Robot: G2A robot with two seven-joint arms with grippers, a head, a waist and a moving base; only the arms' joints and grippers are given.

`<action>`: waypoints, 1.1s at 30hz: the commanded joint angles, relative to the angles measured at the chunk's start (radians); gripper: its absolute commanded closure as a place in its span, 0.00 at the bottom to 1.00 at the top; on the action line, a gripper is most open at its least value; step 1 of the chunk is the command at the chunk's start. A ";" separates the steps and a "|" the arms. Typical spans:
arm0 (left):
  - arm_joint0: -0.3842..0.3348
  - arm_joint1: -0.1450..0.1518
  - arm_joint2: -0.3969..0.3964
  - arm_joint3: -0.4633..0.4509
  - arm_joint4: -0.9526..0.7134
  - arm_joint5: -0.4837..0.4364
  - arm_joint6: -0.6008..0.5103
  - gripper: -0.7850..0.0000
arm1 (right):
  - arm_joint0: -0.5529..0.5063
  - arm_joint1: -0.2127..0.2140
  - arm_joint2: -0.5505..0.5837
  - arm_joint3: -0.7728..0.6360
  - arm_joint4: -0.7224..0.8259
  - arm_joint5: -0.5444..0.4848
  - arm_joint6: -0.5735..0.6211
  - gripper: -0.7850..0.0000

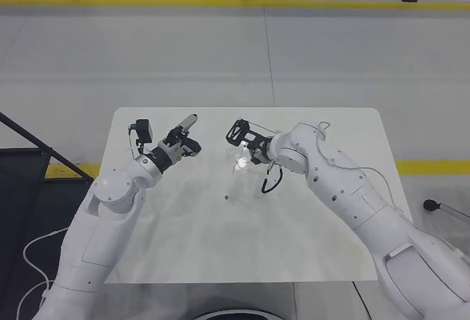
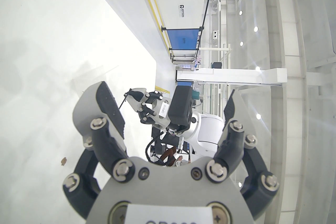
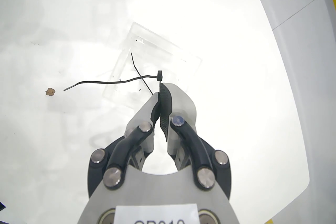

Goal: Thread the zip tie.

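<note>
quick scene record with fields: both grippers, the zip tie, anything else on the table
left gripper: jaws open, empty, over table
right gripper: jaws shut on zip tie, just behind its head
zip tie: not threaded, tail free
tray: clear, on table under the tie
crumb: brown, on table

A clear tray [image 3: 183,53] sat on the counter [image 1: 315,240], toward its far middle. Above the tray hung the right end effector [image 3: 159,89], pinching the zip tie [image 3: 118,82] beside its head. The strap ran over the tray and past its edge, toward a small scrap [image 3: 50,91]. The scrap lay on the counter, nearer the robot than the tray. Left of the tray, well apart, hovered the left end effector [image 1: 193,134].
</note>
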 commanded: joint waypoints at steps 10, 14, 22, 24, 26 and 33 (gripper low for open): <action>0.038 0.003 -0.032 -0.028 -0.001 0.002 0.027 0.00 | 0.004 -0.024 0.001 0.033 -0.019 0.003 -0.021 0.89; 0.044 0.003 -0.035 -0.034 0.002 0.001 0.031 0.00 | 0.008 -0.033 0.001 0.047 -0.022 -0.003 -0.021 0.84; 0.046 0.002 -0.036 -0.039 0.004 0.004 0.030 0.00 | 0.012 -0.046 0.008 0.067 -0.030 -0.012 -0.023 0.85; 0.046 0.002 -0.035 -0.039 0.004 0.004 0.029 0.00 | 0.012 -0.048 0.011 0.071 -0.032 -0.012 -0.024 0.84; 0.045 0.002 -0.035 -0.038 0.006 0.004 0.027 0.00 | 0.012 -0.049 0.016 0.074 -0.035 -0.012 -0.025 0.81; 0.046 0.001 -0.040 -0.041 0.005 -0.005 0.039 0.00 | 0.016 -0.039 0.072 0.063 -0.019 -0.023 -0.050 0.60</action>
